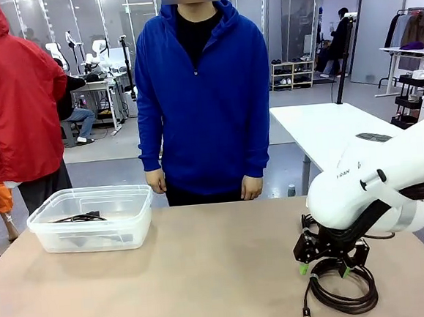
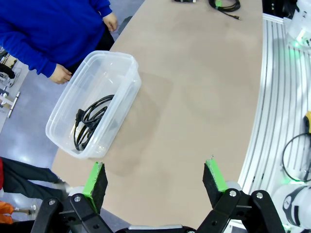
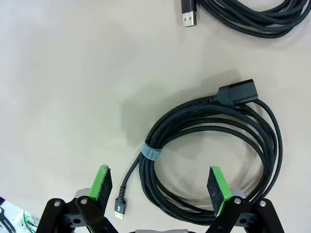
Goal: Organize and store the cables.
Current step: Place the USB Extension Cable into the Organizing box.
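Now one cable (image 2: 90, 121) sits in the clear bin (image 1: 93, 237); right gripper (image 3: 158, 179) hovers, jaws wide, over a coiled cable (image 3: 180, 119) on the table (image 1: 206, 276), a second cable (image 3: 252, 19) waiting beside it; left gripper (image 2: 155, 177) gapes empty.

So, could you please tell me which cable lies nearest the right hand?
The strapped coil, directly under the open right hand. The coil with the blue USB plug lies farther off; a third cable sits in the bin.
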Controlling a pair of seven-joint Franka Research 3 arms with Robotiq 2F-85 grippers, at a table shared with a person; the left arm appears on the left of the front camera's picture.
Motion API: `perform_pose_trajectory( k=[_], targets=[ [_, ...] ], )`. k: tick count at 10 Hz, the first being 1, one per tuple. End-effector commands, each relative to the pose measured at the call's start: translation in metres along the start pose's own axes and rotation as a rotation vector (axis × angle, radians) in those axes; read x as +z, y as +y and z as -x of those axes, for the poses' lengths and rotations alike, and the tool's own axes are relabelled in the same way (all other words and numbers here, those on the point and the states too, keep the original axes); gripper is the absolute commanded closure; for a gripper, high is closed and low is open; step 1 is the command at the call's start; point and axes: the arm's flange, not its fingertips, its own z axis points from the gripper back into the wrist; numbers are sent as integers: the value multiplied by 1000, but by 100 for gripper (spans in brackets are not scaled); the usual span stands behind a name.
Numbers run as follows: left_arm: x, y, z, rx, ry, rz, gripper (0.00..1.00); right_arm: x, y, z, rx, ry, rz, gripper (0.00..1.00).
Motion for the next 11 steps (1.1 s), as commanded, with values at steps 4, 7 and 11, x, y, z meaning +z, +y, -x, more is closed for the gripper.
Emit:
perform_pose_trajectory(
  k=[4,7,11],
  targets=[
    [2,-2,-1,-7,1,9,0,-6,27,-3,-181,51,79,0],
    [2,-2,-1,-7,1,9,0,-19,31,-4,-287,-2,62,0],
    [2,-2,-1,-7,1,9,0,-26,37,-8,-314,-9,111,0]
  ],
)
